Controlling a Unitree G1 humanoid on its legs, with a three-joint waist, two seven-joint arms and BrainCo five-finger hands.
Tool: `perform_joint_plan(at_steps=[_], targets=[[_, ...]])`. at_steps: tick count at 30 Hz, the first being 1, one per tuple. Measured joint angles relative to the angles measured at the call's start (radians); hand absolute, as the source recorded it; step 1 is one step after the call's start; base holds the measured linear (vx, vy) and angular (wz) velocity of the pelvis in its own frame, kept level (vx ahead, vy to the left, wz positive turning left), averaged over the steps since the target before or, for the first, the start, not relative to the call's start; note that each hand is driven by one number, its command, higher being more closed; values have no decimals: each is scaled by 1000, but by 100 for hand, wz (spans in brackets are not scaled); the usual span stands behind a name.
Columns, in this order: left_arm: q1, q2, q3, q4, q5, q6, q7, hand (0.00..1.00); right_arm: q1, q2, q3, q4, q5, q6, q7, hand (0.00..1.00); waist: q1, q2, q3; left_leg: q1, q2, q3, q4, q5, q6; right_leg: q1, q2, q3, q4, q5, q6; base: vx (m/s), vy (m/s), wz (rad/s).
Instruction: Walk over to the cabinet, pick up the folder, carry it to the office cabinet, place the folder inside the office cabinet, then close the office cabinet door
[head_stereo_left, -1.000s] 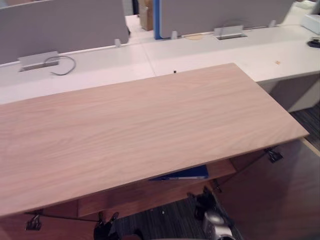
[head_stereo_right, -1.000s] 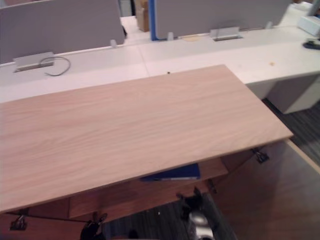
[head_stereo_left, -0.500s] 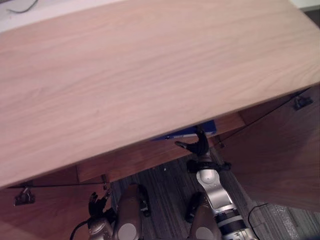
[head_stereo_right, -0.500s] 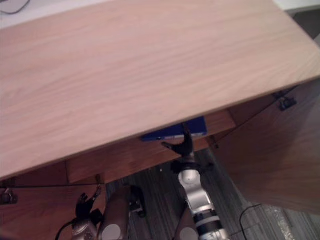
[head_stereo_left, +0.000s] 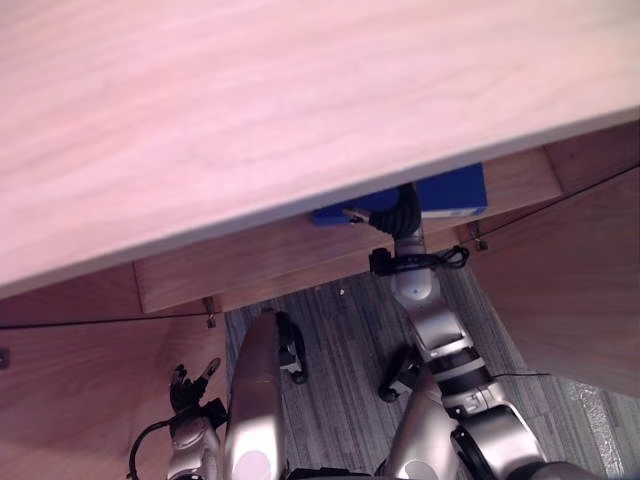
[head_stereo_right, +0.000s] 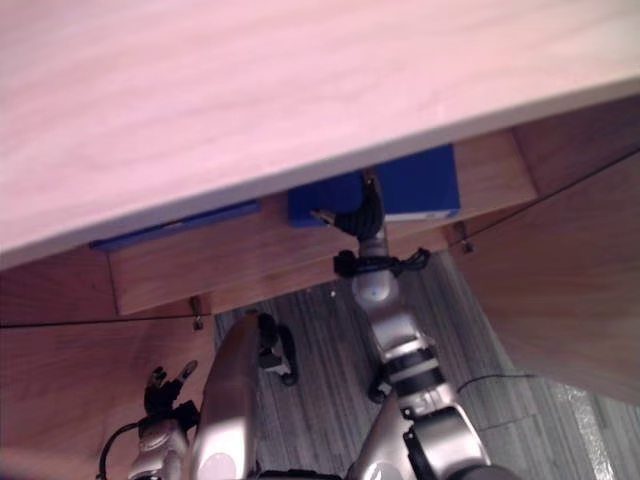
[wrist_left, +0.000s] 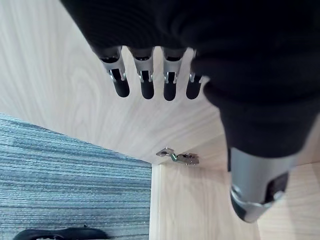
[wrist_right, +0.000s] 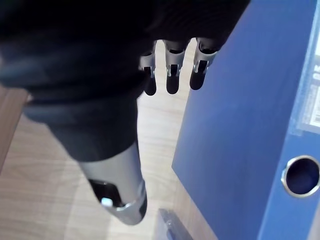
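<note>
Right wrist view: we count one blue folder (wrist_right: 235, 115) beside the right hand (wrist_right: 172, 80) (fingers straight, holding nothing); left hand (wrist_left: 146, 82) likewise.

Both head views are looking steeply down over the cabinet top (head_stereo_left: 250, 90), which is filling the upper frame, with the shelf (head_stereo_left: 300, 262) and the carpet (head_stereo_left: 340, 370) below its front edge. They are sharing this scene, slightly offset sideways. The left wrist view is looking along the left robot hand (wrist_left: 145, 82), close to a wood panel (wrist_left: 60, 75). The right wrist view is looking along the right robot hand (wrist_right: 172, 80), very near the blue folder (wrist_right: 240, 125).
</note>
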Motion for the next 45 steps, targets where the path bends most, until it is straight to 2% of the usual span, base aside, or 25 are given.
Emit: perform_joint_plan(at_steps=[2,6,11,16,20,23,26,30,34,39,45], targets=[[27,-11,-12,-119,-55,-3,13,0,-34,-4,-19,21,42,6,-11,0,7,7,7,-63,4,-6,31,1,1,-67,-1,11,36,-6,-5,0,0,0],[59,-48,-18,-277,-82,-16,42,0,-92,-22,-70,28,58,0,-34,0,7,26,25,-131,3,-18,63,1,1,-131,-5,20,74,-16,-9,21,4,6],[76,-88,-12,-369,-86,-20,80,0,-149,-81,-96,29,68,0,-39,0,16,27,25,-182,1,-23,66,8,-11,-186,-8,23,96,-31,-16,38,-32,4],[82,-99,-18,-416,-86,-20,81,0,-248,-155,-104,64,63,-1,-35,0,20,36,30,-236,3,-40,82,13,-19,-232,-4,24,124,-48,-24,25,-46,5],[102,-98,-34,-461,-85,-17,80,0,-303,-253,-84,65,26,8,-27,0,23,44,36,-274,5,-50,99,15,-21,-267,-3,27,145,-57,-24,2,-43,4],[131,-98,-48,-512,-70,-7,75,0,-325,-341,-50,64,-60,44,2,0,23,44,35,-286,4,-54,99,19,-24,-276,-3,26,147,-58,-24,0,-11,1],[160,-98,-50,-558,-57,-4,60,0,-342,-386,-26,63,-121,69,27,0,24,43,32,-297,4,-54,98,21,-27,-286,-2,27,148,-58,-23,0,0,0],[163,-98,-50,-562,-46,5,39,0,-358,-401,-19,47,-183,104,49,0,25,43,29,-302,7,-56,98,23,-27,-291,0,26,148,-58,-24,0,0,0],[162,-97,-49,-562,-35,15,36,0,-323,-395,6,-118,-241,142,47,0,21,42,29,-302,11,-54,98,25,-25,-291,4,27,147,-58,-24,3,-4,-1],[163,-92,-48,-559,-1,24,36,0,-173,-285,10,-410,-388,139,15,0,23,40,34,-284,31,-42,95,26,-24,-289,22,36,140,-54,-28,5,-15,-10],[171,-91,-36,-529,47,25,36,0,-21,-272,60,-475,-598,119,-58,0,0,40,40,-213,65,-4,62,25,-26,-264,64,61,103,-31,-38,-7,-21,-24]])
